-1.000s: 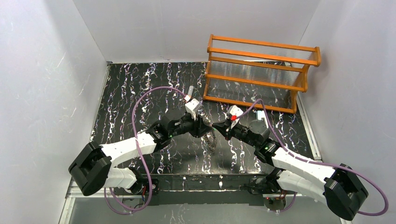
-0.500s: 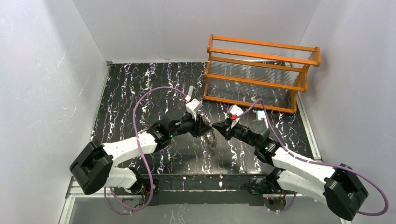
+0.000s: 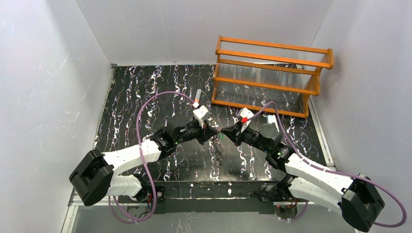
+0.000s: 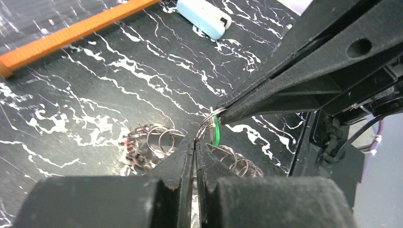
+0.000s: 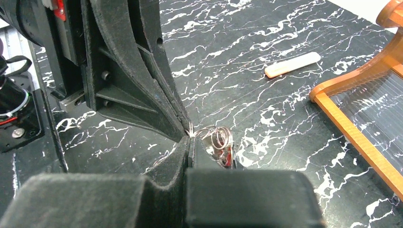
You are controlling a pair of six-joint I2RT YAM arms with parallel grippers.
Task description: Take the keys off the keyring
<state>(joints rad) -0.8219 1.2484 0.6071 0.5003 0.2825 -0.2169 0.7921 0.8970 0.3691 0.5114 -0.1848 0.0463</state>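
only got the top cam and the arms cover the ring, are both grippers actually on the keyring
Observer: Yes. In the left wrist view the right gripper and the left gripper are both shut on one wire loop of the keyring.
Operator: any key between them
Observer: The green key hangs on that loop between the two tips.
Operator: and the red one
Observer: The red key sits among the coils, away from both tips.

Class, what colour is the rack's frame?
Orange; the rack shows best in the top view.
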